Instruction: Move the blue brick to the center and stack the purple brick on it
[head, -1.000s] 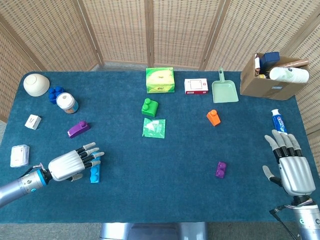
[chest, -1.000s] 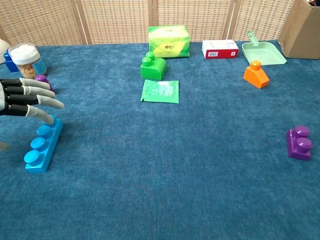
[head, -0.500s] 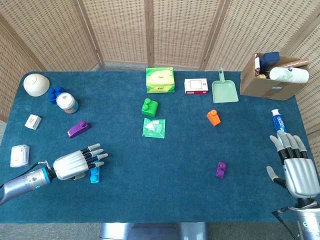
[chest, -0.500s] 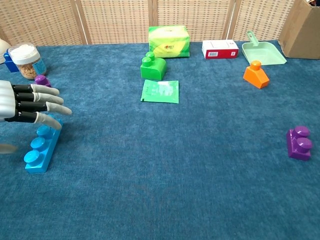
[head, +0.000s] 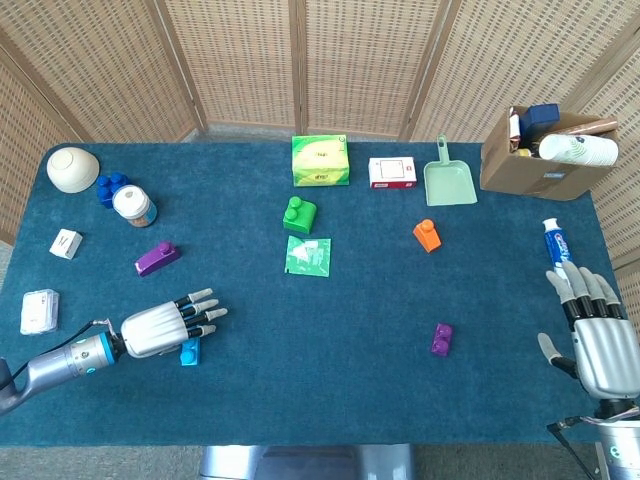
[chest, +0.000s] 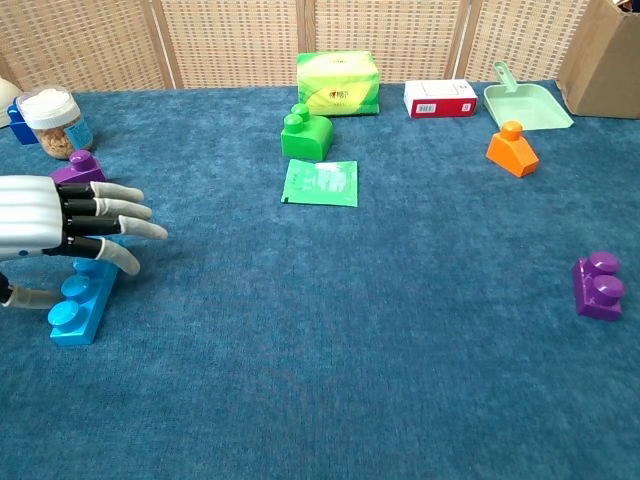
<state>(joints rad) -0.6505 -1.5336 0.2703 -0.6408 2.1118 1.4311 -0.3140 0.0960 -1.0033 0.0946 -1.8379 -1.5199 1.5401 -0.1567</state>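
The light blue brick (head: 189, 351) (chest: 78, 300) lies flat near the table's front left. My left hand (head: 165, 328) (chest: 70, 225) hovers over its far end with the fingers spread and nothing held, the thumb hanging to the brick's left. A purple brick (head: 441, 339) (chest: 597, 285) sits at the front right of the cloth. A second purple brick (head: 157, 258) (chest: 78, 168) lies behind my left hand. My right hand (head: 597, 340) is at the table's front right corner, fingers apart and empty, right of the first purple brick; the chest view does not show it.
Mid-table lie a green brick (head: 298, 213), a green packet (head: 307, 255) and an orange brick (head: 427, 234). Along the back are a green box (head: 320, 160), a red-and-white box (head: 392, 172), a dustpan (head: 449, 180) and a cardboard box (head: 545, 150). A jar (head: 133, 206) stands at the left.
My left hand has slid to the right and toward the front, so more of it now covers the blue brick's far end. My right hand has moved slightly to the right.
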